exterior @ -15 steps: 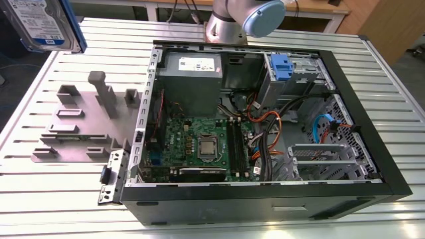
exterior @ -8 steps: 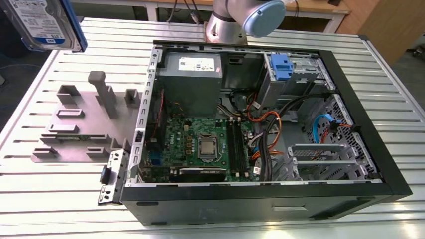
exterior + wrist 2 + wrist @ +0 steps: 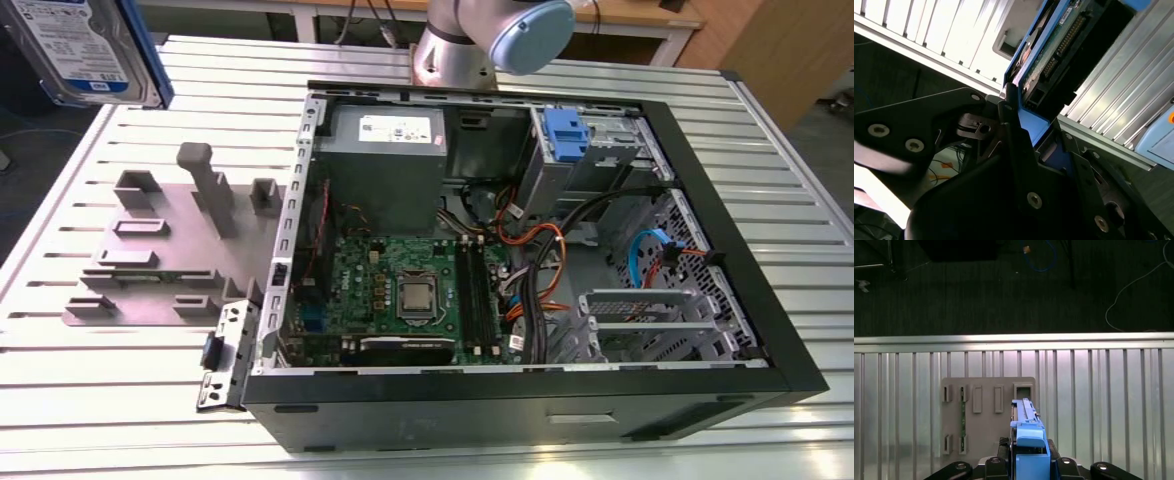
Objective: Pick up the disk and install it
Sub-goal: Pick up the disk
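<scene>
The disk [image 3: 78, 48], a silver hard drive with a white-and-blue label and a blue carrier frame, hangs in the air at the exterior view's upper left, above the table's corner. In the first wrist view its blue frame [image 3: 1029, 437] stands edge-on between the black fingers of my gripper [image 3: 1029, 464], over the grey fixture plate [image 3: 986, 415]. The second wrist view shows my gripper [image 3: 1026, 132] shut on the blue frame, with the disk's [image 3: 1056, 55] circuit board and connector facing the camera.
An open computer case [image 3: 701, 170] lies on the slatted aluminium table [image 3: 120, 400], with a motherboard [image 3: 400, 295], a grey power supply [image 3: 380, 150] and a blue latch on a metal cage [image 3: 567, 135]. The grey fixture plate [image 3: 160, 260] lies left of the case. The arm's base [image 3: 474, 45] stands behind it.
</scene>
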You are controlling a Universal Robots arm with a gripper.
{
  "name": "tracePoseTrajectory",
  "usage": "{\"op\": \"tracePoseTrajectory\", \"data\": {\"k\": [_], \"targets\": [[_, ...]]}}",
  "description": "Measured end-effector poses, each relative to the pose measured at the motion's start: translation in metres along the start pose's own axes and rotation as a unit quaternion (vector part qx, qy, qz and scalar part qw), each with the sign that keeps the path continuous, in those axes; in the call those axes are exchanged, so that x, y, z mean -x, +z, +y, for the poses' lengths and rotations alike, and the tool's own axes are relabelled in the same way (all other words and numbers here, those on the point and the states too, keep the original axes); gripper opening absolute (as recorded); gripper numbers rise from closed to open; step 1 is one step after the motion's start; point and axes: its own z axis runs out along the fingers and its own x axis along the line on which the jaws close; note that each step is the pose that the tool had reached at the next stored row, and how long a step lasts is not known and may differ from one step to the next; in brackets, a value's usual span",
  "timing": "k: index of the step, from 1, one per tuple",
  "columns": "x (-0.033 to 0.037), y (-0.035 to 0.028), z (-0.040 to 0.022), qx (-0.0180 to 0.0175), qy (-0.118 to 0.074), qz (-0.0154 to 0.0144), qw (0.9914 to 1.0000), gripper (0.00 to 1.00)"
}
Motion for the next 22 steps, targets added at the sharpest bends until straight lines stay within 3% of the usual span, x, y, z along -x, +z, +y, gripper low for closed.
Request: {"op": "tracePoseTrajectory", "data": {"k": [5,9,22], "targets": [[-0.0058,0.0000,-0.0002,0.0000,0.000,0.0000,1.00000,0.36],[-0.0061,-0.0030,-0.0001,0.0000,0.000,0.0000,1.00000,0.36],[-0.0062,-0.0302,0.0002,0.0000,0.000,0.0000,1.00000,0.36]]}}
